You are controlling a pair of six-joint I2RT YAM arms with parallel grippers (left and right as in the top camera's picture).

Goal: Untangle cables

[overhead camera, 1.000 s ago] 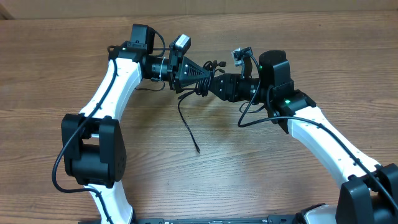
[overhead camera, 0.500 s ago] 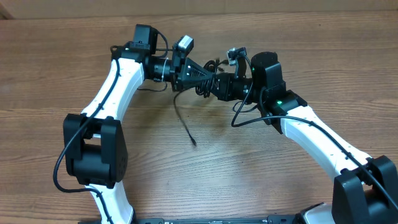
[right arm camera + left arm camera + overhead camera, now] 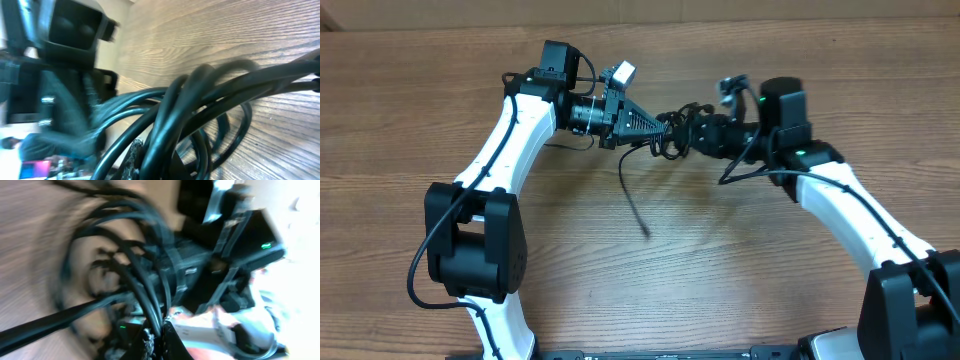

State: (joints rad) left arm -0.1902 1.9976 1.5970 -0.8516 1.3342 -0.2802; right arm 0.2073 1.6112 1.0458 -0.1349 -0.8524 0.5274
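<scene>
Cables (image 3: 672,133) bunch between left pincer (image 3: 658,124) and right pincer (image 3: 692,137), both seemingly clamped on them; 1 end dangles toward the tabletop (image 3: 770,290).

the overhead view is bright, even and sharp except for the motion-blurred right arm, with only faint, soft-edged shadows on the bench (image 3: 740,270). the left wrist view is smeared by heavy motion blur: the cables (image 3: 135,280) read as dark streaks, and white glare burns out the edge at 3 o'clock. in the right wrist view the wood grain is crisp at 1 o'clock, while 9 o'clock is blurred and the nearest cables at 6 o'clock are out of focus.
</scene>
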